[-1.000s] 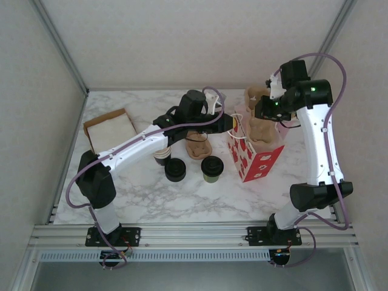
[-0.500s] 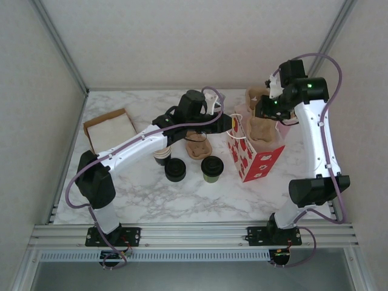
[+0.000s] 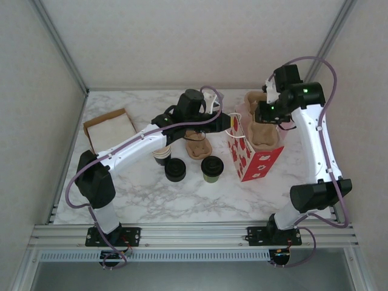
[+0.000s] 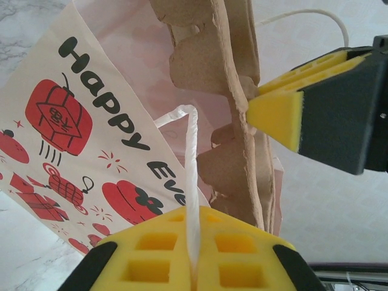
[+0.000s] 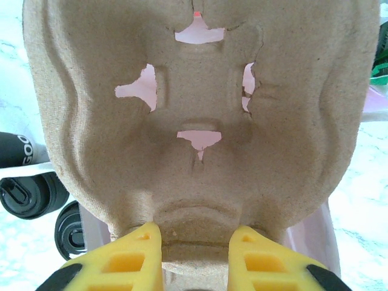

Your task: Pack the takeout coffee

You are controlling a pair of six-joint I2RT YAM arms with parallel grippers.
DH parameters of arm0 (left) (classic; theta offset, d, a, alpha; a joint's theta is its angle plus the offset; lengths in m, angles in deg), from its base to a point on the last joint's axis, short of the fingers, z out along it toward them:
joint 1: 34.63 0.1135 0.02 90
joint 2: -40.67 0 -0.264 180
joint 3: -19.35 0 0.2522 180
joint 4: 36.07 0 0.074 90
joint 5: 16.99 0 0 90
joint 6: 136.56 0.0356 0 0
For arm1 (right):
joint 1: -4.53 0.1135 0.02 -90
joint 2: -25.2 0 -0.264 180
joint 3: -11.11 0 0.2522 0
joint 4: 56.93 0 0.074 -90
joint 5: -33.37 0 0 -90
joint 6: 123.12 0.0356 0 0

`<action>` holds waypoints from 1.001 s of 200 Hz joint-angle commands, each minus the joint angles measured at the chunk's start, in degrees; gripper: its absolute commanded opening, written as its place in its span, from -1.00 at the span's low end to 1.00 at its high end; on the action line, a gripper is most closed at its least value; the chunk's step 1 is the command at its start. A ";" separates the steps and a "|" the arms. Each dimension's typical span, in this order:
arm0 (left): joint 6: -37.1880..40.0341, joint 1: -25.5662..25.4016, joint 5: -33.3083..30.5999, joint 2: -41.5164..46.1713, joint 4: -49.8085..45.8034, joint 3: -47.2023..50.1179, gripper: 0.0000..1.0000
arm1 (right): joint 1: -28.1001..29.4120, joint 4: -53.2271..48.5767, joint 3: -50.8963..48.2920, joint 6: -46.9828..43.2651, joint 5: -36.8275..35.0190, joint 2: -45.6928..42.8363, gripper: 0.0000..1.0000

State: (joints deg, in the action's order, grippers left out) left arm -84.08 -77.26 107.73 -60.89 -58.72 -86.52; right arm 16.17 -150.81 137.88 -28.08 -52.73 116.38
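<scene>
— What takes up the most room?
— The marble tabletop (image 3: 182, 200). Standing on it is the bag (image 3: 257, 160), red and white, mouth up.

— Anything in the bag?
— A brown pulp carrier (image 3: 262, 132) lies roughly level in its mouth, the cup wells facing up. From the right wrist, pink bag lining shows through its cut-outs.

— And the claws?
— The right claw (image 5: 197, 237) reaches over the far side of the bag and is clamped on the carrier's middle ridge, one yellow finger (image 5: 142, 254) on each side. The left claw (image 4: 194, 233) comes in from the bag's left. Its fingers are pressed together on the white cord handle (image 4: 191, 157), which is pulled up taut from the near wall.

— Where's the coffee?
— The coffee (image 3: 212, 168) is upright on the tabletop, lid on, just left of the bag and not touching it. Neither claw is on it.

— What else sits left of the bag?
— A second carrier (image 3: 197, 147) lies flat behind the coffee, under the left arm. Far to the left is an open box (image 3: 110, 128). Between box and coffee are some stacked cups (image 3: 161, 156) and, in front of them, a loose black lid (image 3: 175, 170).
</scene>
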 commanded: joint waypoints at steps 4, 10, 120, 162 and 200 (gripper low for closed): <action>0.69 0.44 0.35 1.80 -0.12 -0.63 -1.00 | 2.03 0.01 -0.95 -1.21 -3.79 -1.92 -0.59; 0.69 0.44 0.28 1.86 -0.14 -0.53 -1.00 | 2.37 -0.10 -1.10 -1.24 -4.22 -1.88 -0.59; 0.25 0.44 -0.40 2.47 -0.25 -0.26 -1.00 | 4.98 -1.53 -3.41 -0.47 -8.04 -0.76 -0.60; 0.16 0.42 -0.70 2.53 -0.35 -0.19 -1.00 | 4.98 -1.69 -3.58 -0.38 -8.99 0.20 -0.60; 0.20 0.43 -0.71 2.53 -0.36 -0.17 -1.00 | 5.74 -1.61 -3.26 -0.64 -8.74 1.24 -0.61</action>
State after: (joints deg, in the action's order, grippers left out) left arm -84.10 -77.26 107.67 -60.82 -58.76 -86.52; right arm 21.00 -151.09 135.08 -28.45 -60.12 116.55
